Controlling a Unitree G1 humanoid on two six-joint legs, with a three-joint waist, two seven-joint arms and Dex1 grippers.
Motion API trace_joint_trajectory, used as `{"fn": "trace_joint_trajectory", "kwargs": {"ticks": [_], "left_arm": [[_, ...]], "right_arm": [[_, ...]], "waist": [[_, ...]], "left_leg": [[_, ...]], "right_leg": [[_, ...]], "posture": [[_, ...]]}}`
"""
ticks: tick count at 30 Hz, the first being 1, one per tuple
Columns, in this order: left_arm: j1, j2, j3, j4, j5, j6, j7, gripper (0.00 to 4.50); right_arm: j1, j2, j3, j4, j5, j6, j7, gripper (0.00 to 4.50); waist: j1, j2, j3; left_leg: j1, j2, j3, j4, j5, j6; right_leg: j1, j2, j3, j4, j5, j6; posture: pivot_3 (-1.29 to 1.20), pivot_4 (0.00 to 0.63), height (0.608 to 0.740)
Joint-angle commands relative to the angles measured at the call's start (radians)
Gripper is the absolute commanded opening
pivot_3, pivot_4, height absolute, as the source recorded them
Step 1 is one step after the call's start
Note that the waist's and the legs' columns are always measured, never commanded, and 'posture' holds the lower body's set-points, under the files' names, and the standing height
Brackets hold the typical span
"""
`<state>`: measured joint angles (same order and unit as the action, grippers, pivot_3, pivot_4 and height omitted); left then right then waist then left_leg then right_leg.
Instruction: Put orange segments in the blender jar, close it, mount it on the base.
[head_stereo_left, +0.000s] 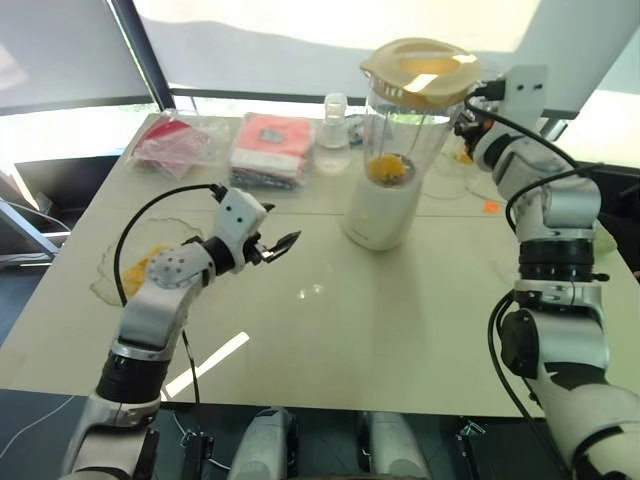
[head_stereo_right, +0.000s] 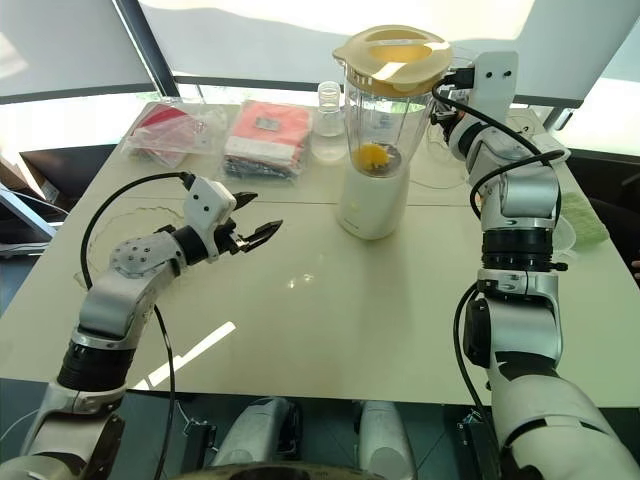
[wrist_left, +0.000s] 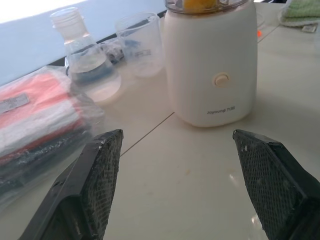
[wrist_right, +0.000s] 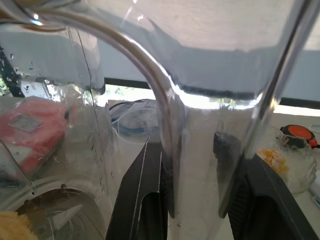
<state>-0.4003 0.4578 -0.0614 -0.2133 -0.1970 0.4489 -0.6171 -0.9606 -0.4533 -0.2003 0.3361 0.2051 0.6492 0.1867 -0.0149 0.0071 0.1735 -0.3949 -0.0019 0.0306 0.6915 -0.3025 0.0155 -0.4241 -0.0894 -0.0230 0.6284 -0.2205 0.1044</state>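
Fingers first: the left gripper hovers above the near half of the table with its two black fingers spread wide and nothing between them, pointing level toward the blender. Beside that arm, at the table's left edge, one shallow clear dish lies flat with yellow pieces in it.

Moving back to mid-table: one white base stands upright, its single round button facing the left gripper. The blender jar sits mounted on top of it, one cream lid covering its mouth. Orange segments lie at the bottom of the jar; the clump is too tight to count.

Up at the jar's handle, the right gripper has one finger on each side of the clear loop, closed around it.

Further back, along the far edge: two flat plastic-wrapped packs, red and orange, side by side; one small glass flask and one clear cup just beside it. Behind the right arm, one tiny orange square lies on the table.
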Motion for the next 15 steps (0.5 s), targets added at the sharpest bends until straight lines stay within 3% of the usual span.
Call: {"fn": "trace_joint_trajectory", "kwargs": {"ticks": [1,15], "left_arm": [[-0.027,-0.002,0.004,-0.009,0.005,-0.026,0.006,3.66],[-0.026,-0.013,0.001,-0.004,0.014,-0.031,0.015,3.66]], "right_arm": [[0.053,0.006,0.028,0.026,-0.004,0.018,0.042,0.88],[0.044,0.013,0.044,0.063,-0.028,0.014,0.024,0.88]], "waist": [[0.000,0.000,0.000],[-0.001,-0.002,-0.001]], "left_leg": [[0.000,0.000,0.000,0.000,0.000,0.000],[0.002,0.000,0.000,-0.001,0.000,0.000]], "right_leg": [[0.000,0.000,0.000,0.000,0.000,0.000],[0.002,0.000,0.000,0.000,-0.002,-0.003]], "posture": [[0.00,0.150,0.740],[0.00,0.150,0.740]]}}
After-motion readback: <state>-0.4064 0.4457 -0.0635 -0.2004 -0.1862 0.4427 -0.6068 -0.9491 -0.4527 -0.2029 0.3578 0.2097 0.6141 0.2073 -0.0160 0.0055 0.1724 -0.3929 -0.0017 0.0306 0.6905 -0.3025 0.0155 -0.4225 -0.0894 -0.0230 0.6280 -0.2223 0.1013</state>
